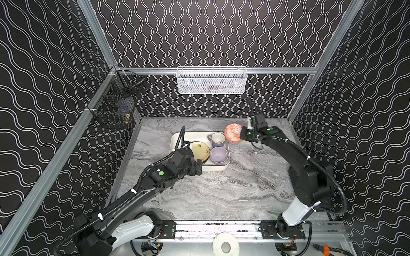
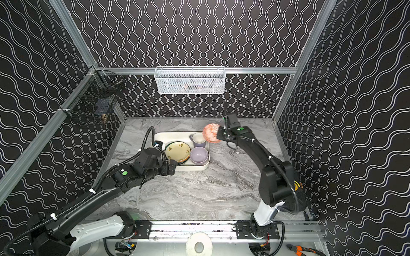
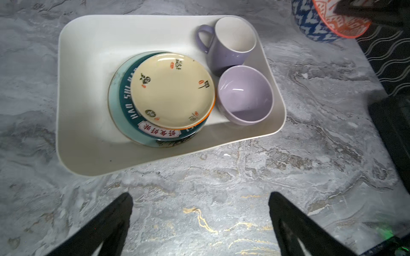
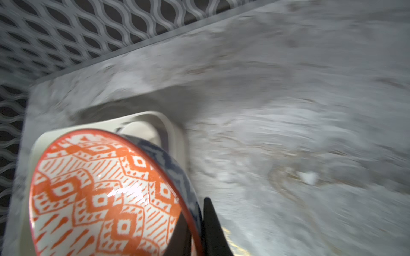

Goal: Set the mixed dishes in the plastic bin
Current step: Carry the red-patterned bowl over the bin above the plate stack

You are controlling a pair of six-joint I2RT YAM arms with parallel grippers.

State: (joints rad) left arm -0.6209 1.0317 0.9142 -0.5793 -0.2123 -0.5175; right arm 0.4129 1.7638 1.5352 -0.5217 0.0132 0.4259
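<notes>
Basket (image 1: 115, 104) of black wire on left wall rail, off the table (image 1: 221, 195). Left hand (image 3: 199, 221) next: fingers (image 3: 111, 221) wide apart, nothing between them, over bare table just off near edge of bin (image 3: 88, 55). Bin flat on table, mid-rear, left part bare. Plate stack in bin centre: mint plate (image 3: 114, 99) at bottom, lettered plate (image 3: 126, 97) over it, orange plate (image 3: 213, 104) showing only as a rim, cream plate (image 3: 173, 90) on top, face up. Mug (image 3: 230, 44) upright in far right corner of bin, handle toward the left. Lavender bowl (image 3: 244, 95) upright in near right corner, just beside mug and stack. Patterned bowl (image 1: 233, 133) outside all that, up in the air at bin's far right corner, tipped, orange inside facing up, blue outside. Over the bin or just past its rim: can't tell. Right hand (image 4: 196, 235) clamped on that bowl's rim, one finger inside, one outside. Right wrist view smeared.
</notes>
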